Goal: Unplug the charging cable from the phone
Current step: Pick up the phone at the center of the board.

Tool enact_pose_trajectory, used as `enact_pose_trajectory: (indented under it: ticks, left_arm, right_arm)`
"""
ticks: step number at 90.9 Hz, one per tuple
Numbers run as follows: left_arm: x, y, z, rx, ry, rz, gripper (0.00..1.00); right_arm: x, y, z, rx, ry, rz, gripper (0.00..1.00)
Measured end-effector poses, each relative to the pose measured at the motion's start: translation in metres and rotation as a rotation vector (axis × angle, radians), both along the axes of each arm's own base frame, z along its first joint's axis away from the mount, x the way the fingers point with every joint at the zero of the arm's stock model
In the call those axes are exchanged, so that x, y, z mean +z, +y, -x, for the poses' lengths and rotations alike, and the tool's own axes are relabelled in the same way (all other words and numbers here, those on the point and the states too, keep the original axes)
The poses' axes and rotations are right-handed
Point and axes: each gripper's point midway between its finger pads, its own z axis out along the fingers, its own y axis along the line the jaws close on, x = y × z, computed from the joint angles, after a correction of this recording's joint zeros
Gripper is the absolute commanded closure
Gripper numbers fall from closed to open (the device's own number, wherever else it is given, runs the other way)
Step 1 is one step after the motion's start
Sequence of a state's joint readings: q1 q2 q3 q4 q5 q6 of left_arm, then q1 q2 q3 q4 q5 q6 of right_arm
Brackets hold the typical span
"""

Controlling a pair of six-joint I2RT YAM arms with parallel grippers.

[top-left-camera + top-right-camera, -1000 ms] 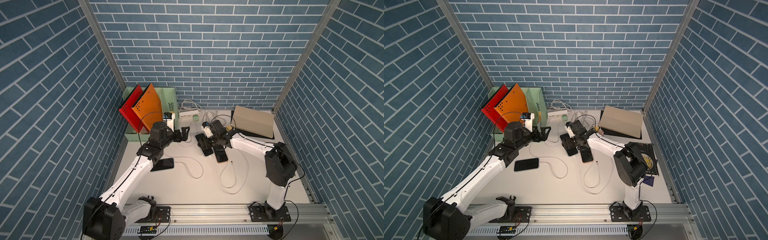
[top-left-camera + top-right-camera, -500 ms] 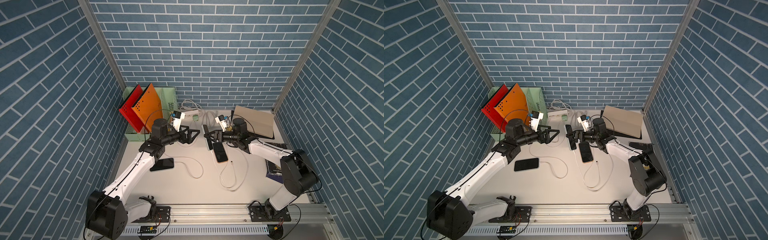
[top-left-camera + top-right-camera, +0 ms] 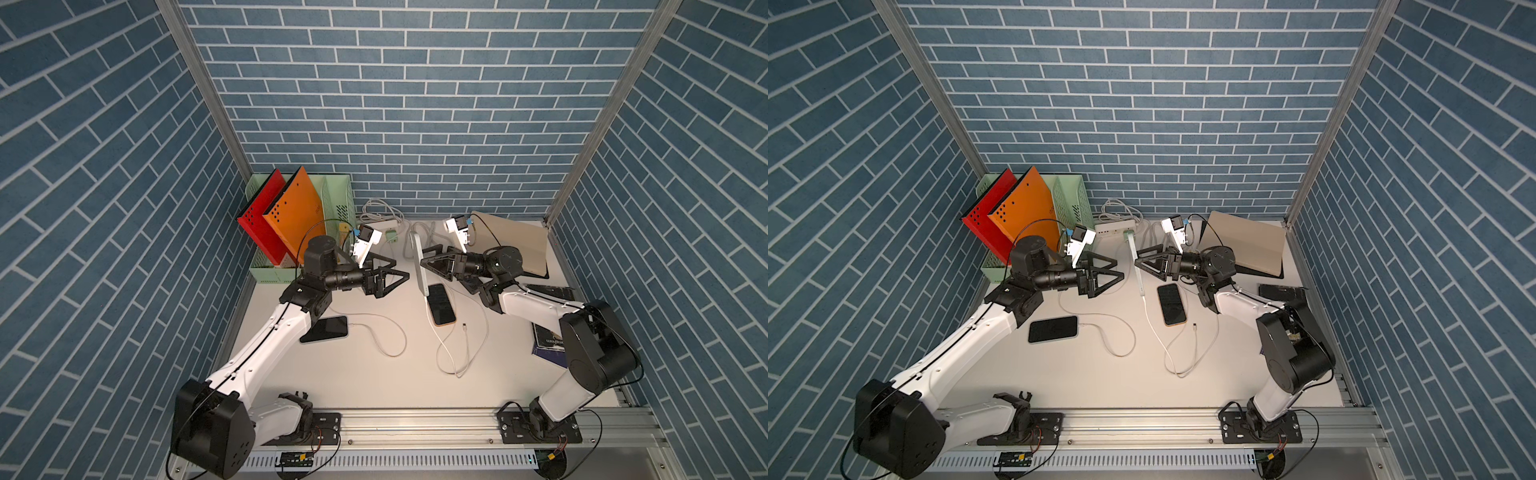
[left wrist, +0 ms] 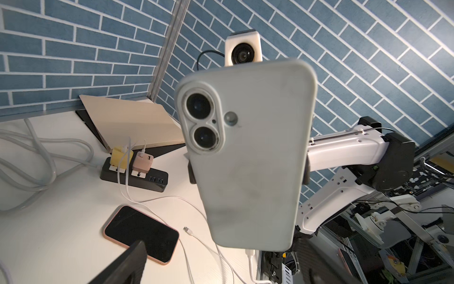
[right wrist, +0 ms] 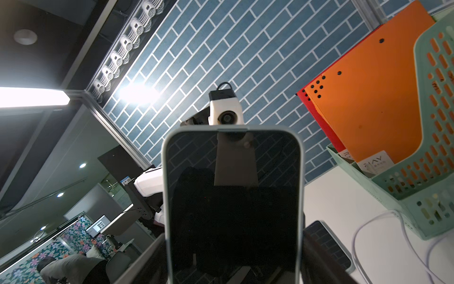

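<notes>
- Nearest you, the thin white charging cable (image 4: 250, 257) trailed in slack loops over the matte white table (image 3: 374, 382).
- Two flat, round-cornered handsets lay glass-up there: a grey-cased phone (image 3: 324, 328) beside your left arm and an orange-rimmed phone (image 3: 441, 305) further right.
- Your right gripper (image 3: 424, 257) clamped the phone (image 4: 248, 157) by its long edges, upright above the table. Its case was smooth and pale, its screen glossy and dark, and the cable was plugged into its lower end.
- Your left gripper (image 3: 401, 268) stood just beside the phone's back, fingers spread wide, holding nothing.
- Behind, a perforated green file rack (image 3: 340, 199) held stiff red and orange folders.
</notes>
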State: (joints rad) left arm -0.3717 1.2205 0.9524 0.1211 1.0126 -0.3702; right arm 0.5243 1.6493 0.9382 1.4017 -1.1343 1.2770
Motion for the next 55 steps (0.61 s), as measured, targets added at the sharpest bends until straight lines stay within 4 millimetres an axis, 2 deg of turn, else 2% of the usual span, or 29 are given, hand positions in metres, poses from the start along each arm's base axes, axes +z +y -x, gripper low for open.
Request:
enact_pose_trajectory:
  ticks: [11,29,44,55]
  left_arm:
    - [-0.003,-0.007,0.005,-0.040,0.012,0.000,0.00]
    - [0.000,-0.012,0.010,-0.068,0.008,0.005,0.00]
    - [0.003,-0.019,0.016,-0.095,0.004,0.008,0.00]
    - [-0.003,-0.023,0.017,-0.106,0.019,0.001,0.00]
  right_arm:
    - [0.003,0.000,0.007,0.032,-0.010,-0.016,0.66]
    - [0.003,0.001,0.009,0.035,-0.021,-0.023,0.69]
    - [-0.008,0.010,0.005,0.016,-0.005,0.012,0.69]
    - [-0.015,0.017,0.004,0.008,0.011,0.038,0.69]
